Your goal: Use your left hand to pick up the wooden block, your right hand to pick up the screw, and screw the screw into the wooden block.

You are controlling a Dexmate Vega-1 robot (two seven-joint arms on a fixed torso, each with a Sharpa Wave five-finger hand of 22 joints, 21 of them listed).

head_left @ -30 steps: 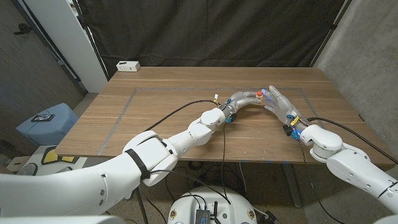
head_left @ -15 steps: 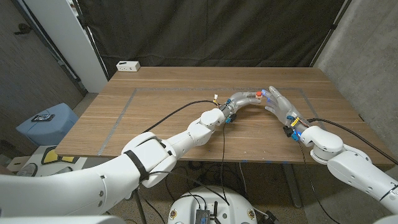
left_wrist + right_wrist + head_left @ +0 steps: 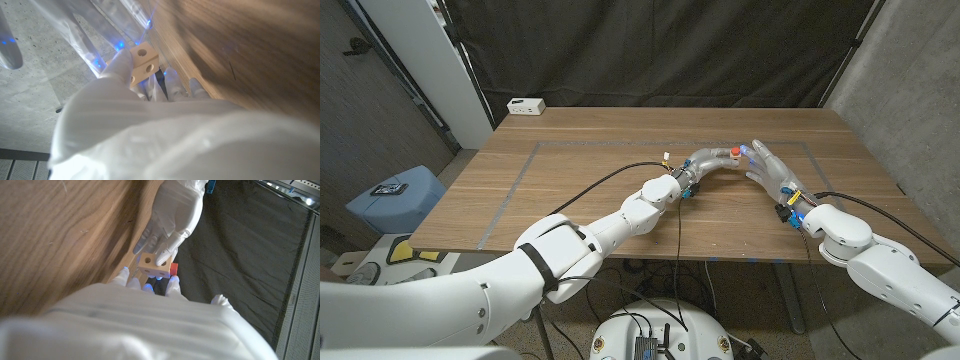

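The block [image 3: 154,265] is held in the fingers of the left hand [image 3: 708,160] above the table [image 3: 580,170], right of its middle. A red part [image 3: 173,269], possibly the screw, is seen on top of the block. The right hand [image 3: 770,168] is met fingertip to fingertip with the left; nothing is pinched in the right hand.
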